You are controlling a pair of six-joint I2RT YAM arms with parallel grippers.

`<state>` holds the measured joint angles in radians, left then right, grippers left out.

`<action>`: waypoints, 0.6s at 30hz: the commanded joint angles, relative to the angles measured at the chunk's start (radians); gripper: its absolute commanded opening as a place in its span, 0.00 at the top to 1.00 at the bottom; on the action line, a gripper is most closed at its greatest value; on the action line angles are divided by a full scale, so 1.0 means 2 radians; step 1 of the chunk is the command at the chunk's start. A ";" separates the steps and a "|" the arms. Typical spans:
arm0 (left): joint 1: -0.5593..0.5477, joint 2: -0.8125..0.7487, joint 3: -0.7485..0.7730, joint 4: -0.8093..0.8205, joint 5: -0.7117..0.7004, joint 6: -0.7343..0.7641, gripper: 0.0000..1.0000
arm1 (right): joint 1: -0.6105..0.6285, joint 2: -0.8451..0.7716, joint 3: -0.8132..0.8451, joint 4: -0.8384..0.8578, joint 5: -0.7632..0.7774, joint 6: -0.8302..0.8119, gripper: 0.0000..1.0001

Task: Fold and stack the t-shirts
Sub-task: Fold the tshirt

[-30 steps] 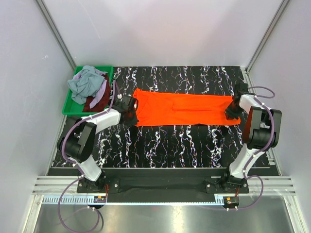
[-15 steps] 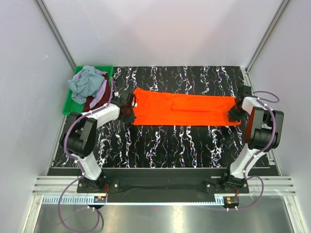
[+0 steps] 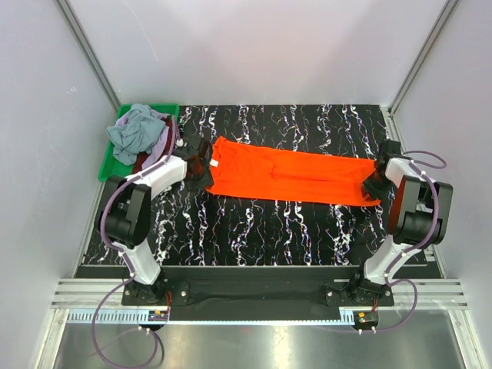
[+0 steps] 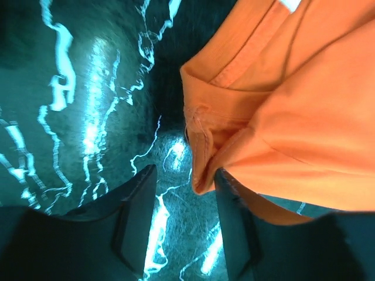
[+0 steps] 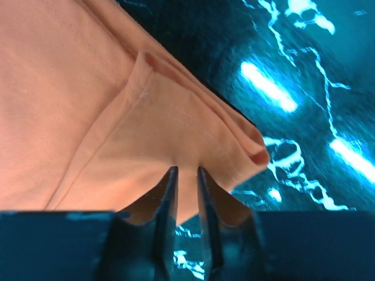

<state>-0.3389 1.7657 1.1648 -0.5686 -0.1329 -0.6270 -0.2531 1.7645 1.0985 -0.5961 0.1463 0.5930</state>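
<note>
Orange t-shirt, green bin on marbled table

The left claw is opening and releasing the collar end of the orange-red t-shirt, having carried it toward the desk's far side. The right claw is drawing the hem end outward and nearer, slanting the shirt.
</note>
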 commanded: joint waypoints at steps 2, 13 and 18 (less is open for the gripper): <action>0.002 -0.042 0.043 -0.031 -0.026 0.020 0.50 | -0.004 -0.052 -0.007 -0.017 -0.009 0.006 0.68; -0.029 -0.083 -0.005 0.035 0.046 0.020 0.50 | 0.007 -0.093 -0.005 0.006 -0.061 0.007 0.67; -0.025 -0.040 -0.019 0.099 0.121 -0.012 0.53 | 0.054 -0.050 0.040 0.030 -0.137 -0.053 0.73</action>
<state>-0.3965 1.6463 1.1355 -0.4892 0.0082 -0.6125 -0.2012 1.6222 1.0962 -0.5858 -0.0029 0.5648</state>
